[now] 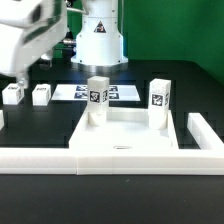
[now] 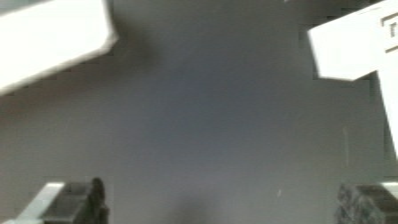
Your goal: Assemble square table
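Note:
The white square slab (image 1: 128, 138) lies in the middle of the table, recessed face up. Two tagged white legs stand upright on its far corners, one on the exterior view's left (image 1: 97, 101) and one on its right (image 1: 160, 98). Two more loose legs (image 1: 13, 93) (image 1: 41, 94) lie on the black table at the exterior view's left. My gripper (image 1: 20, 72) hangs above those loose legs. In the wrist view my gripper (image 2: 222, 205) is open and empty over dark table, with its fingers (image 2: 75, 200) wide apart. A blurred white piece with a bit of tag (image 2: 356, 45) and another white piece (image 2: 45, 45) lie ahead.
The marker board (image 1: 75, 92) lies flat behind the slab, in front of the robot base (image 1: 98, 40). Long white border bars run along the front (image 1: 100, 160) and the exterior view's right (image 1: 206, 130) of the slab.

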`<move>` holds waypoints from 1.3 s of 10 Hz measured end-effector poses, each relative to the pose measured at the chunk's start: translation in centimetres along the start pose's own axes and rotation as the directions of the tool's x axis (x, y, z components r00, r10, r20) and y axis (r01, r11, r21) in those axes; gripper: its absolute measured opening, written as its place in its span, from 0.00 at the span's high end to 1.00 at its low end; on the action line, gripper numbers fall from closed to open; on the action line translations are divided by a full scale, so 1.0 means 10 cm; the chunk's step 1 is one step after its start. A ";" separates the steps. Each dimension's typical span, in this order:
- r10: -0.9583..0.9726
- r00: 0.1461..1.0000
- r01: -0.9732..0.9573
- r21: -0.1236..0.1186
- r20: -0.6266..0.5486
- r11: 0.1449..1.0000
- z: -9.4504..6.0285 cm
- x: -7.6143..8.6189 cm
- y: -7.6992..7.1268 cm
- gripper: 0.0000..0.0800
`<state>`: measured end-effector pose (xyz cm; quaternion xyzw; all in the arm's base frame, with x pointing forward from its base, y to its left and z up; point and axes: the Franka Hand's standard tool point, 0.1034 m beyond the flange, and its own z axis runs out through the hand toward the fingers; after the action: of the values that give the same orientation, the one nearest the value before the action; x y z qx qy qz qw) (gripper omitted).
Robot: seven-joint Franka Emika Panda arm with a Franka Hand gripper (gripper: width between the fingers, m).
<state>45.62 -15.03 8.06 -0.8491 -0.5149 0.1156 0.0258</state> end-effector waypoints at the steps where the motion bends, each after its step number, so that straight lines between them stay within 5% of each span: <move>1: 0.146 0.989 -0.146 0.007 -0.020 0.989 0.12 -0.15 -0.06 0.19; 3: 0.256 0.966 -0.254 0.047 -0.034 0.966 0.20 -0.18 -0.07 0.19; 7: 0.471 0.882 -0.469 0.056 -0.022 0.881 0.21 -0.14 -0.09 0.19; 11: 0.839 0.541 -0.840 0.092 0.065 0.535 0.43 -0.17 -0.42 0.19; 13: 0.867 0.494 -0.867 0.107 0.068 0.486 0.44 -0.13 -0.43 0.19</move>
<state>40.40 -14.48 4.72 -0.9889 -0.0095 0.1475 0.0166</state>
